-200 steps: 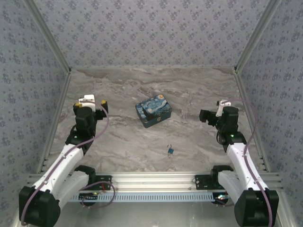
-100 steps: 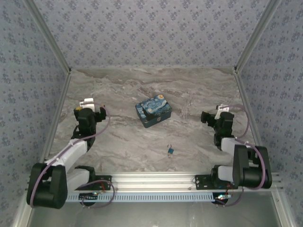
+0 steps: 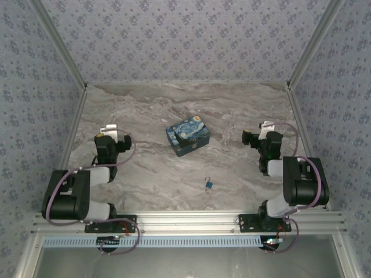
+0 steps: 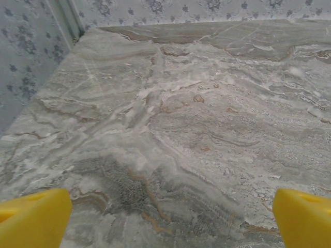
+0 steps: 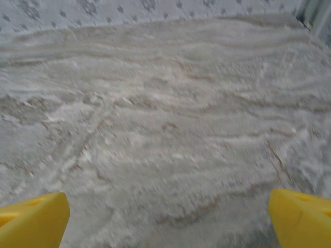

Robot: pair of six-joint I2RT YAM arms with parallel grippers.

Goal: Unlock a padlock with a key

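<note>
Looks like the opening step, nothing held: padlock (image 3: 208, 185) lies on the table (image 3: 151, 110) near the front, short of the box (image 3: 188, 135), left gripper (image 3: 113, 133) and right gripper (image 3: 257, 139) both off at the sides, fingers (image 4: 31, 217) wide apart, so next one arm likely must reach in for it; key too small to spot.

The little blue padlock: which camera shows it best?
The top external view: the padlock lies in the open on the marble table, apart from the painted box, though tiny. Both wrist views look across marble between yellow fingertips.
</note>
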